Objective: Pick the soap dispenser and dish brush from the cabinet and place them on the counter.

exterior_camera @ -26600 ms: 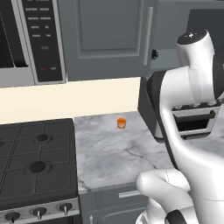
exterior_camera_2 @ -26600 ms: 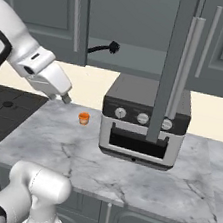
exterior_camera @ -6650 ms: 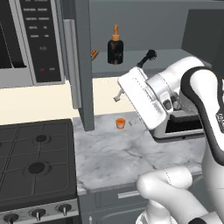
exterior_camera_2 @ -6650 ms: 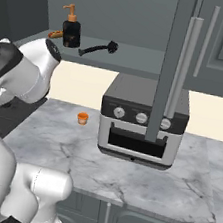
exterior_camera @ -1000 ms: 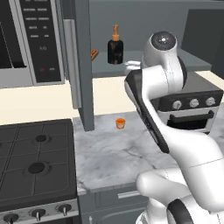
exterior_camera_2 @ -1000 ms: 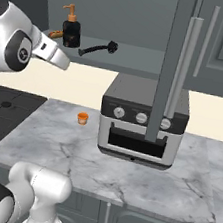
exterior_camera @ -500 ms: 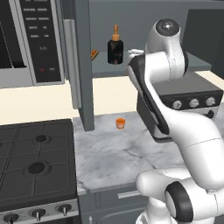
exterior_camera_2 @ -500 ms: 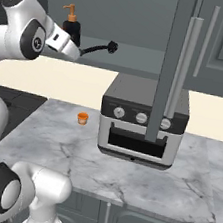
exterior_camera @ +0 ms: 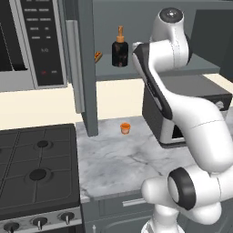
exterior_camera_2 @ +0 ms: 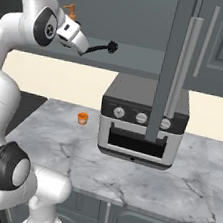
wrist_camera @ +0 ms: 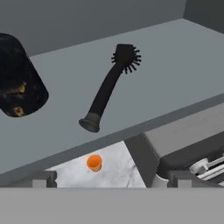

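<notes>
On the grey inner shelf (wrist_camera: 175,65) of the open cabinet (exterior_camera: 86,68) lies the black dish brush (wrist_camera: 107,89), its bristled head (wrist_camera: 126,56) pointing to the back. Left of it stands the dark soap dispenser (wrist_camera: 19,83) with its orange-brown pump (exterior_camera: 119,34). My gripper (wrist_camera: 107,179) hovers just in front of the shelf edge, facing the brush's handle end, open, with nothing between its fingers. From the right base the gripper (exterior_camera_2: 84,49) sits beside the brush (exterior_camera_2: 100,47), not touching it. The marble counter (exterior_camera: 123,159) lies below.
A tiny orange cup (exterior_camera: 125,128) stands on the counter under the shelf. A black toaster oven (exterior_camera_2: 142,123) sits to the right, with an open cabinet door and its long handle (exterior_camera_2: 183,68) hanging before it. A microwave (exterior_camera: 32,41) and gas stove (exterior_camera: 36,168) are at the left.
The arm has swung up and in toward the cabinet shelf, bringing the hand from below shelf height to level with the brush. The brush and bottle have not moved.
</notes>
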